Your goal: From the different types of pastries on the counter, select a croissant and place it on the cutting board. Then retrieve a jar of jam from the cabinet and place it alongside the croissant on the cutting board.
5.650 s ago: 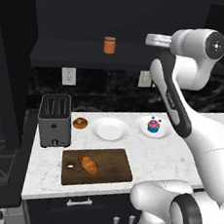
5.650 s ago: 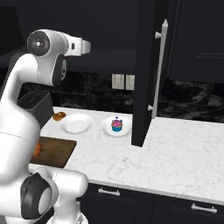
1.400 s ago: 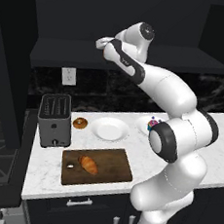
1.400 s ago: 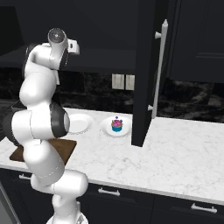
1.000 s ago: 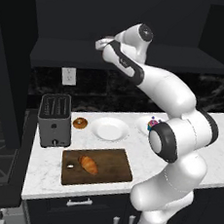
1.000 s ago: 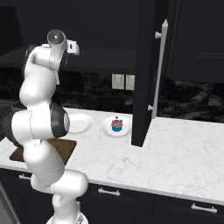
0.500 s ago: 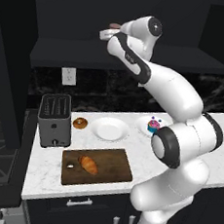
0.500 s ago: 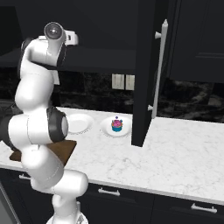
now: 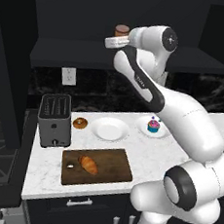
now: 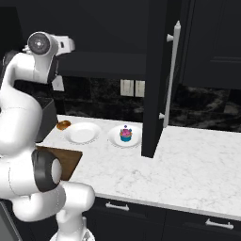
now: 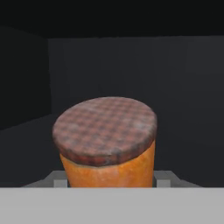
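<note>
Dark kitchen, white marble tabletop (image 9: pixel 144 151). From left: the croissant (image 9: pixel 88 164) lies on the cutting board (image 9: pixel 112 170); above, the jam jar (image 9: pixel 122 31) has just risen off the cabinet shelf (image 9: pixel 66 50), fingers (image 9: pixel 117 40) clamped on it. Next it probably goes down beside the croissant.

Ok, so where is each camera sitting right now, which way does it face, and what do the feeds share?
Left base view: behind the arm's left, looking forward and down at the counter, the cutting board with the croissant, the toaster; the arm rises at lower right to the jar.
Right base view: behind its right, facing the open cabinet door; the arm rises at lower left.
Hand view: on the hand, facing the cabinet's dark interior; the jar fills the foreground.
Shared: both base views show the cupcake, donut, empty plate.
</note>
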Robot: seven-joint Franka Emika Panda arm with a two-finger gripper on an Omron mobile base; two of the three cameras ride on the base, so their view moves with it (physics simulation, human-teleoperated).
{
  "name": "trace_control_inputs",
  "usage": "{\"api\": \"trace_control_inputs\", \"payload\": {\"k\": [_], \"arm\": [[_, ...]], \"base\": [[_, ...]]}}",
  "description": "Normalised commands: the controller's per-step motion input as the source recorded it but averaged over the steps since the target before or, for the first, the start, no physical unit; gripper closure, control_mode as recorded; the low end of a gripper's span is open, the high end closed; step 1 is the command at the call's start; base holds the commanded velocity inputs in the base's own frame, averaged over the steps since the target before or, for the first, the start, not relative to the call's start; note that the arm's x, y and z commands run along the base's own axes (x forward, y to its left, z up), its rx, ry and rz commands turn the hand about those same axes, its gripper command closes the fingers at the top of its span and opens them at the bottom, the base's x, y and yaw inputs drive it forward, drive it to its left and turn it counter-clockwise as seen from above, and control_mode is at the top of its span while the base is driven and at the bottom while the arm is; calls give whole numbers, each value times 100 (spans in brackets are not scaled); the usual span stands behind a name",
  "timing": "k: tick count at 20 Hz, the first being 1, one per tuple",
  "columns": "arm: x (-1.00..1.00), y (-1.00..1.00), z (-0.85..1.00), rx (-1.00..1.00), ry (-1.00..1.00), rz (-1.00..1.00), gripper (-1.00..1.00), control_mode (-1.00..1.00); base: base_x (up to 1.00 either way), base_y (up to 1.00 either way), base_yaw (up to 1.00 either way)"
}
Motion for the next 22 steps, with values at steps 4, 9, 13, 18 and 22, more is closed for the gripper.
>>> {"api": "trace_control_inputs", "payload": {"k": [4,9,13,18,22], "arm": [[-100,0,2,-4,-14,0,100,-100],[-100,0,0,0,-1,0,100,-100],[-100,0,0,0,0,0,100,-100],[-100,0,0,0,0,0,100,-100],[-100,0,-1,0,0,0,100,-100]], "base": [[0,0,0],[0,0,0],[0,0,0],[0,0,0],[0,0,0]]}}
